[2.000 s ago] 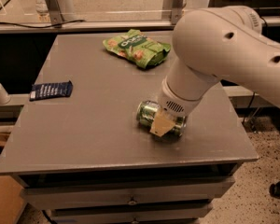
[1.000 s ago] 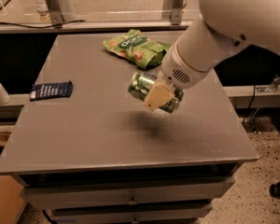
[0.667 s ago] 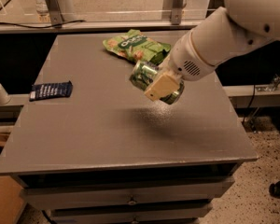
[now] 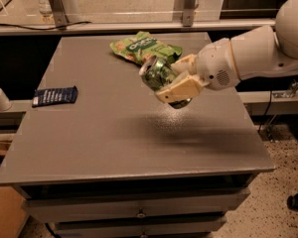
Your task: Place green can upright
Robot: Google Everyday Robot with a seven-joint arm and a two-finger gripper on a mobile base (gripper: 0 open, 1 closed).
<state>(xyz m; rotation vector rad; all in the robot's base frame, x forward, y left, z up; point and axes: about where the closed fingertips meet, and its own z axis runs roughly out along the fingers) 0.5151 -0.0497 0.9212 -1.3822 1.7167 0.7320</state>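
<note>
We find the gripper in the air above the right half of the table, reaching in from the right at the end of the white arm. Its fingers are clamped across the green can, one pale finger on the near side of the can and the other on the far side. The can hangs clear of the table, with its shadow on the grey top below.

What matters for us is the can's long axis. It is neither level nor upright but slanted: the silver top points up and to the left, and the base points down and to the right, toward the wrist. The fingers cross that axis about midway along the body.

We judge that the wrist has to turn until the base faces straight down at the table before the can is lowered; set down at this slant, it would likely tip and roll.

The crinkled snack bag lies just beyond the can at the far side, so the bare table nearer to us looks the safer landing place. The blue packet lies well apart on the left.
</note>
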